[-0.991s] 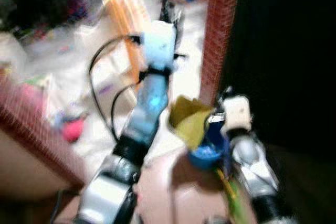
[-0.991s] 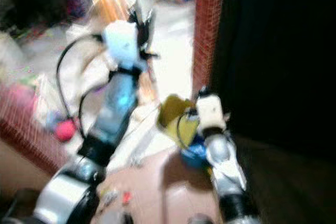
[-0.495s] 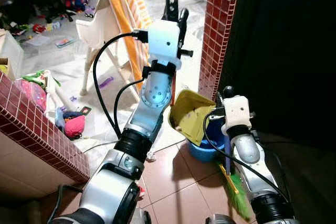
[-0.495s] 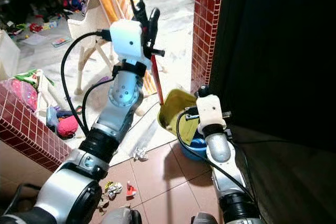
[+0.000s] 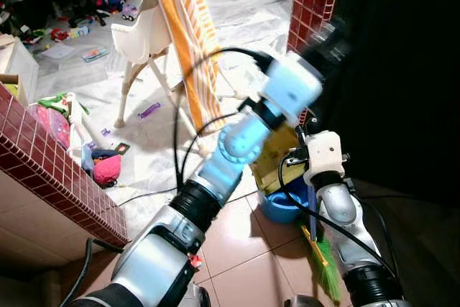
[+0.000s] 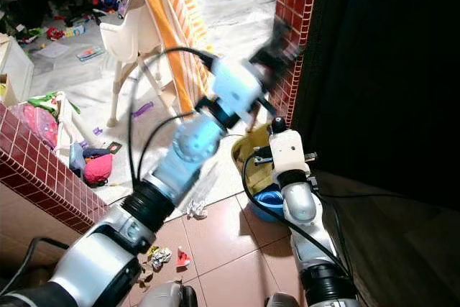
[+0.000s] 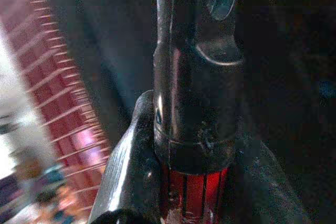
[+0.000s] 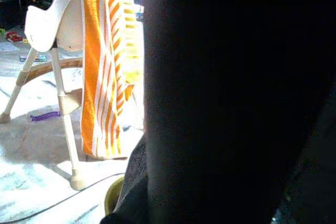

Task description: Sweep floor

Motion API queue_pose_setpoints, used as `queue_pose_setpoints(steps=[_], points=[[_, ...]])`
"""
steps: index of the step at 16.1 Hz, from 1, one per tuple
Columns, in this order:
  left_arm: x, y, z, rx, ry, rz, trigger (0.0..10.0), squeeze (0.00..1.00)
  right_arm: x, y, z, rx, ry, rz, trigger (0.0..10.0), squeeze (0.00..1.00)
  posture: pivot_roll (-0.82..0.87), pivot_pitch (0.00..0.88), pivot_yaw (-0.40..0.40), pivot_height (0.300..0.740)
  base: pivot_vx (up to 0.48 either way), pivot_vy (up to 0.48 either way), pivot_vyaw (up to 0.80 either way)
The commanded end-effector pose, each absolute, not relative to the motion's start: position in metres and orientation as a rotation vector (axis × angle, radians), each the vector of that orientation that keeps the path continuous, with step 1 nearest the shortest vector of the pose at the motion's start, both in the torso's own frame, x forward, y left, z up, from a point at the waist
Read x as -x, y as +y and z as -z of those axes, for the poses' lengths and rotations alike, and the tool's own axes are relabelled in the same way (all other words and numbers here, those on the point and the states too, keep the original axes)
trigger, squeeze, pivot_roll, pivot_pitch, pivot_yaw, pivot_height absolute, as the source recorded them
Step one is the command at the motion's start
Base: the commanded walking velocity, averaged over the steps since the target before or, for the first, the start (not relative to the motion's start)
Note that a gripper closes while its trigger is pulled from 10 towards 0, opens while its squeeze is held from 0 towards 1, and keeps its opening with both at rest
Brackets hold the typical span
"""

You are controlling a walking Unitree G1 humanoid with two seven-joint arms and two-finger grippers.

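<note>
Cluttered home, high chair (image 5: 147, 30), scattered toys (image 5: 106, 169), tiled floor (image 5: 244, 249)

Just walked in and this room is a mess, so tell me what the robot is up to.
The robot stands by a brick pillar, mid sweeping job. Its left gripper is raised toward the pillar, shut on a red-and-black handle. Its right gripper is low, by the yellow dustpan over a blue bucket, a green broom head beside it. Crumpled litter lies on the tiles; toys surround the high chair.
</note>
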State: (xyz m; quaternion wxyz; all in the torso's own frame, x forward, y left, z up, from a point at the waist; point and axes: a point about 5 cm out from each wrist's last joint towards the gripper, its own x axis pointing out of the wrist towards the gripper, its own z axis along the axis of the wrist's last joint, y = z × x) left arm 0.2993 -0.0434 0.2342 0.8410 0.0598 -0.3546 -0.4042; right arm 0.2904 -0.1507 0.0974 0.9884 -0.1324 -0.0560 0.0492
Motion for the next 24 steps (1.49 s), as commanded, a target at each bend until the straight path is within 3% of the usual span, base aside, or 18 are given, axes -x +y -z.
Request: queue_pose_setpoints(steps=[1,11,20,24], points=[[-0.282,-0.058,-0.244,-0.054,-0.822,0.909,10.0,0.00,-0.294,-0.146,-0.106,0.263,-0.160,-0.104,10.0,0.00,-0.16,0.004,0.095,0.740,0.000,0.000,0.00],[-0.247,-0.070,-0.217,-0.275,-0.939,1.212,10.0,0.00,-0.298,-0.146,-0.106,0.271,-0.163,-0.102,10.0,0.00,-0.16,0.000,0.096,0.740,0.000,0.000,0.00],[-0.256,-0.054,-0.246,-0.242,-1.116,0.885,10.0,0.00,-0.299,-0.145,-0.103,0.276,-0.162,-0.098,10.0,0.00,-0.16,0.000,0.102,0.740,0.000,0.000,0.00],[-0.271,-0.046,-0.253,-0.144,-1.045,0.767,10.0,0.00,-0.299,-0.145,-0.102,0.278,-0.161,-0.097,10.0,0.00,-0.17,0.000,0.107,0.740,0.000,0.000,0.00]])
